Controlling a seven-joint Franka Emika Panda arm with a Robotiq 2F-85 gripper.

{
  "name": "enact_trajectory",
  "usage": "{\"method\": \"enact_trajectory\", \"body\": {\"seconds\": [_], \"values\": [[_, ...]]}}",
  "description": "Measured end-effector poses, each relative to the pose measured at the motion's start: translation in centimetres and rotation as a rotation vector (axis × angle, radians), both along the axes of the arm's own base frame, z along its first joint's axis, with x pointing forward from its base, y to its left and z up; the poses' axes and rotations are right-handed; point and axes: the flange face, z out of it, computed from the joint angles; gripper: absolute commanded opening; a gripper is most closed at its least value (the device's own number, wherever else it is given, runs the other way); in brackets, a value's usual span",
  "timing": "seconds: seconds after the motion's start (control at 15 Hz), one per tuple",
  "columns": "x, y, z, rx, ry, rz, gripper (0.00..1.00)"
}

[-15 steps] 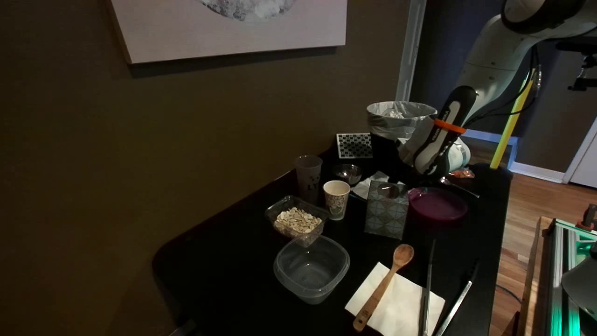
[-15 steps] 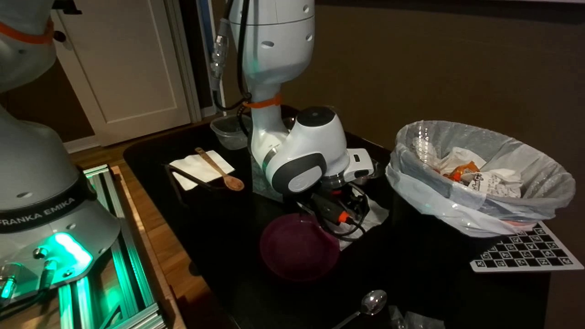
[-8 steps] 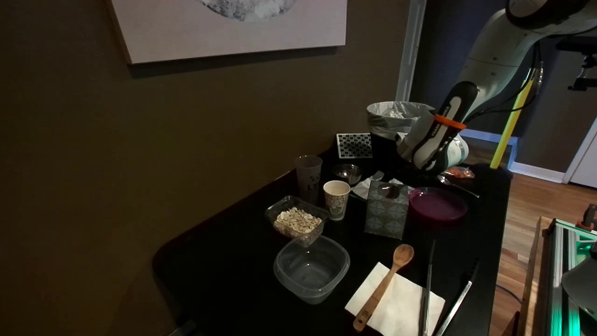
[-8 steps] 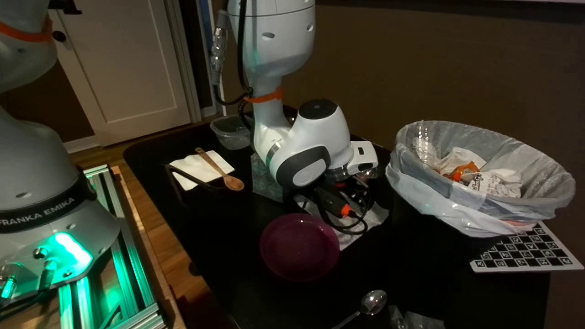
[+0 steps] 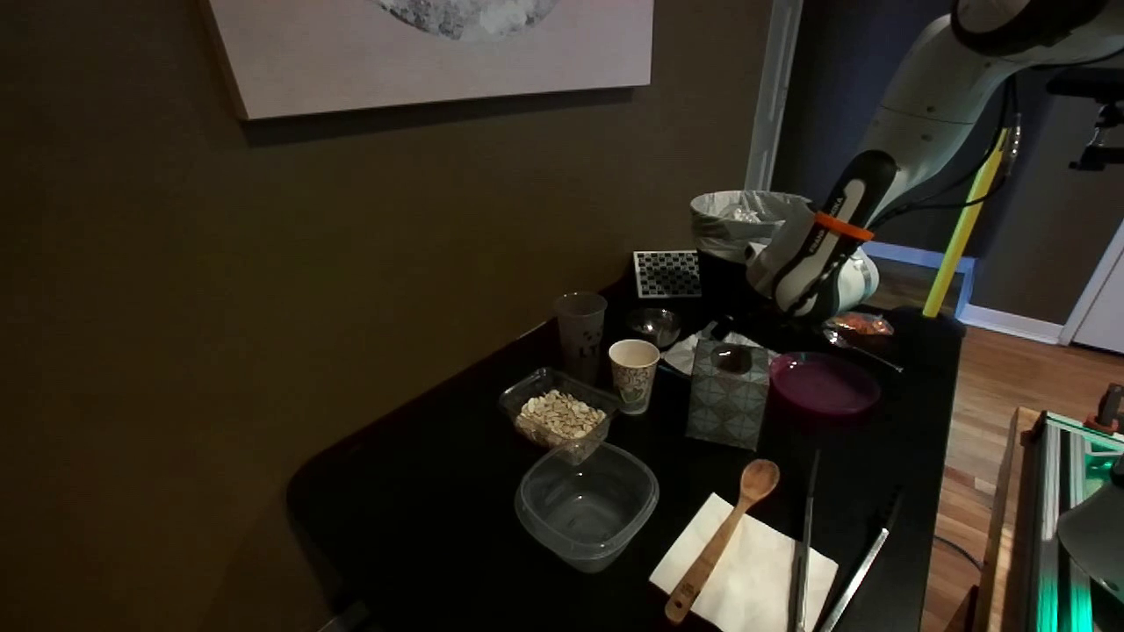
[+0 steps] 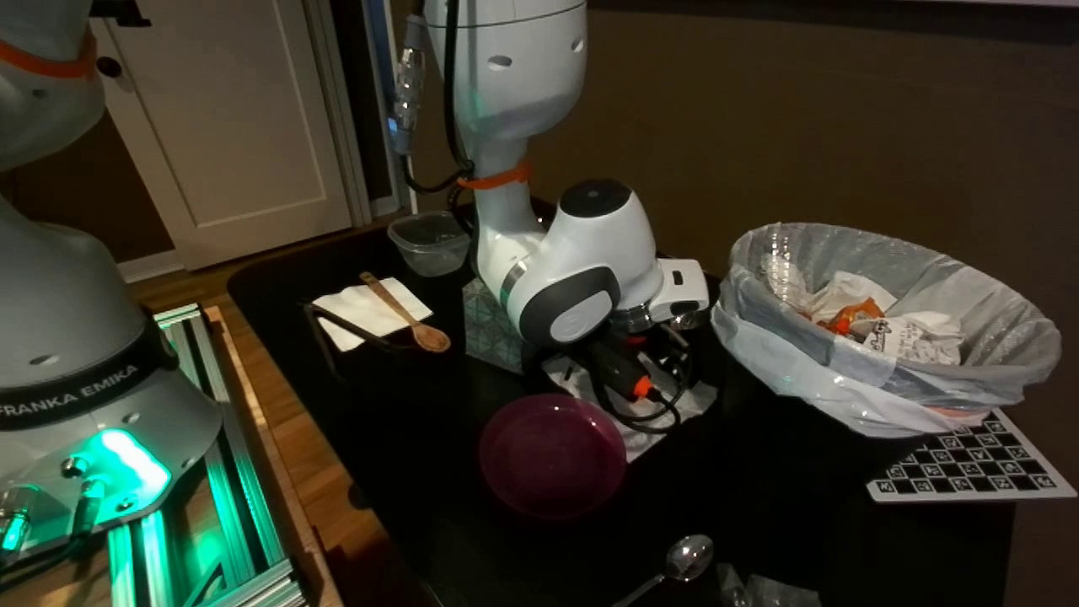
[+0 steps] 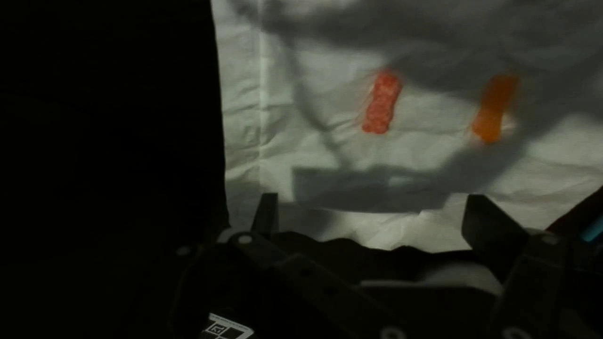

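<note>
My gripper [image 7: 372, 200] is open and empty in the wrist view, its two dark fingers wide apart. It hangs above a creased white napkin [image 7: 330, 70], which bears the gripper's shadow. A small red piece [image 7: 382, 101] and a small orange piece [image 7: 493, 110] lie on the napkin beyond the fingertips, slightly blurred. No finger touches either piece. The napkin shows partly under the hand in both exterior views [image 6: 695, 409] [image 5: 680, 355]. There the two small pieces are hidden or too small to see, and the fingers are mostly hidden.
A tissue box [image 5: 729, 399] and a purple plate [image 6: 552, 455] stand close to the hand. A lined bin [image 6: 885, 379] is beside it. A glass bowl [image 5: 654, 326], paper cup [image 5: 634, 376], oat container [image 5: 562, 417], clear tub [image 5: 587, 509], wooden spoon [image 5: 724, 544] and tongs [image 5: 806, 544] are farther along.
The arm and hand have shifted slightly up and toward the bin, uncovering a little more of the napkin and tissue box. The other things have stayed in place.
</note>
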Motion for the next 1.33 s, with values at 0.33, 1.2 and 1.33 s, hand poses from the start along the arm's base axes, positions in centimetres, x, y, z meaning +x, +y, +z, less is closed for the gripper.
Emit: {"method": "enact_trajectory", "body": {"seconds": [0.33,1.2,1.33], "values": [[0.7,-0.3,-0.7,0.02,-0.006,-0.068,1.0],[2.2,-0.6,-2.6,0.032,-0.008,-0.192,0.39],[2.5,-0.6,-2.5,0.029,-0.015,-0.197,0.33]]}}
